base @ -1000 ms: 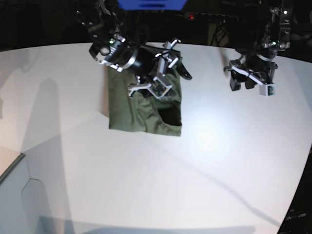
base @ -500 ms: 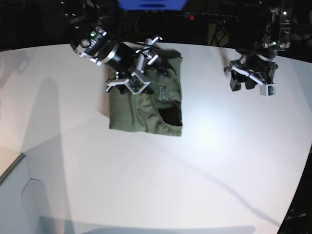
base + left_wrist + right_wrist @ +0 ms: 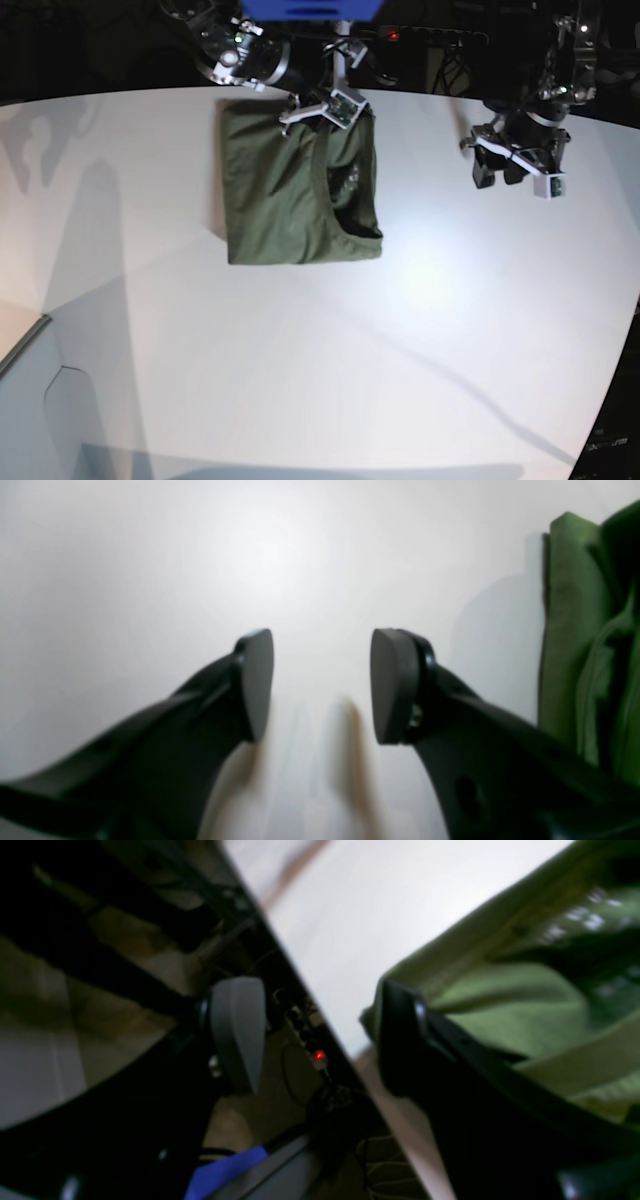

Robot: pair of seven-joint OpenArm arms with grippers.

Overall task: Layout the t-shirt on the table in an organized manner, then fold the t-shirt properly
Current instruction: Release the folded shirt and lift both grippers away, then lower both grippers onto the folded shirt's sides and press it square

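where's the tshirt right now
In the base view the t-shirt lies folded on the table, left of centre near the far edge, with the right gripper at its far end.

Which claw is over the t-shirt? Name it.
The right claw, at the t-shirt's far edge near the collar. The left claw hangs open over bare table, apart from the shirt.

Overhead light is glaring off the white table (image 3: 430, 290), and arm shadows are stretching across it. Both wrist views are blurring; the right one's background is lying dark.
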